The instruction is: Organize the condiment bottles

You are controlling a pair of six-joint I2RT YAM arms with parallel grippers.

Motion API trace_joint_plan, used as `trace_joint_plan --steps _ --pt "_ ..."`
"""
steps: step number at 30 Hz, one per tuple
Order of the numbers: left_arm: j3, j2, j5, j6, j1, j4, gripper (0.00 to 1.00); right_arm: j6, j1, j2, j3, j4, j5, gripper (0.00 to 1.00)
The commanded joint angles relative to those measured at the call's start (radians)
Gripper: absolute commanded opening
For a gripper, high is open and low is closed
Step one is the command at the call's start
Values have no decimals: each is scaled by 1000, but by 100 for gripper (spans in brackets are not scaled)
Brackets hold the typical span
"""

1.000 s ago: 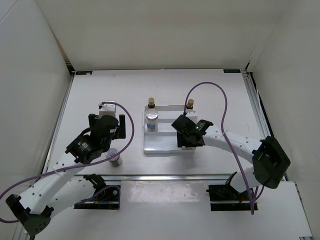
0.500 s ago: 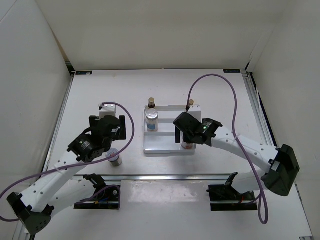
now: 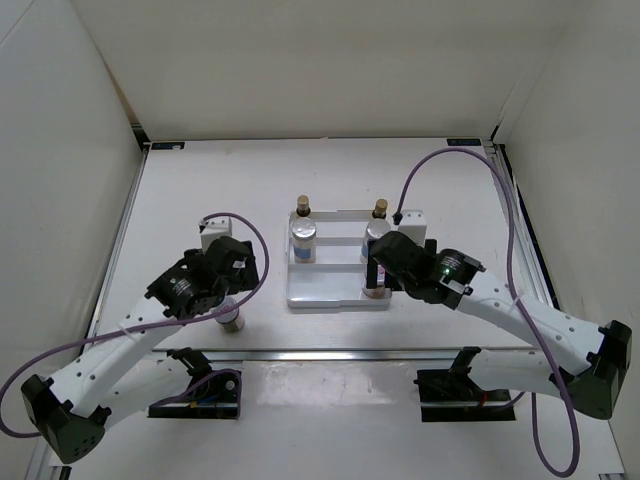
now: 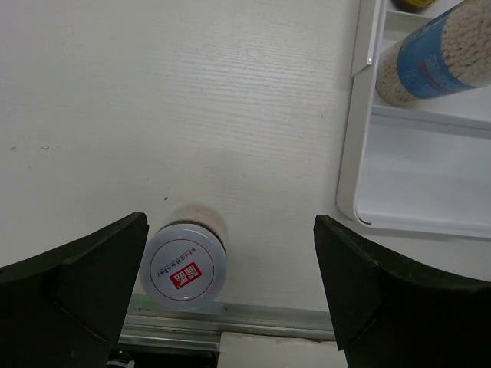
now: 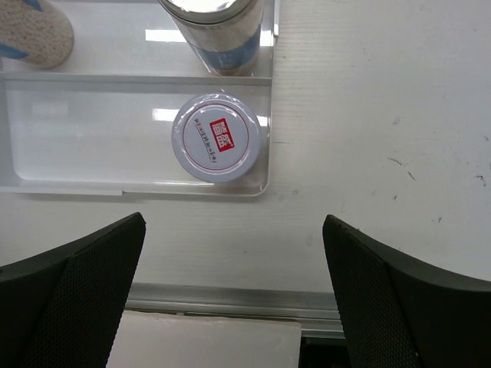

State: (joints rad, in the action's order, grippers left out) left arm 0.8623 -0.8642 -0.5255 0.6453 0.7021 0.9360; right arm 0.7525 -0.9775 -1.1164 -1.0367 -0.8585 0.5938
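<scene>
Both face down at a slant, left end effector and right end effector alike spread wide open.

No legible text anywhere. Only markings:
- Squat jar outside the tray, off its near left corner: the lid has a red square logo with white characters, too small to read, inside a thin red ring.
- Second jar, in the tray's near right corner: same lid logo.
- Whitish cylinder: blue label, no print readable.
</scene>
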Motion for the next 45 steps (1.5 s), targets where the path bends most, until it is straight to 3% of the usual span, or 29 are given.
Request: trace_joint_plan --steps 1,17,25,45 --pt "0 -22 21 43 -4 11 100 13 -6 21 23 -11 34 100" --pt "0 -122 12 63 -23 20 100 24 -6 79 83 -11 34 100" --pt "0 -177 73 93 -23 20 100 24 -6 79 101 -11 34 100" --pt "-65 -99 -2 418 -70 185 100 33 -6 89 119 -11 34 100"
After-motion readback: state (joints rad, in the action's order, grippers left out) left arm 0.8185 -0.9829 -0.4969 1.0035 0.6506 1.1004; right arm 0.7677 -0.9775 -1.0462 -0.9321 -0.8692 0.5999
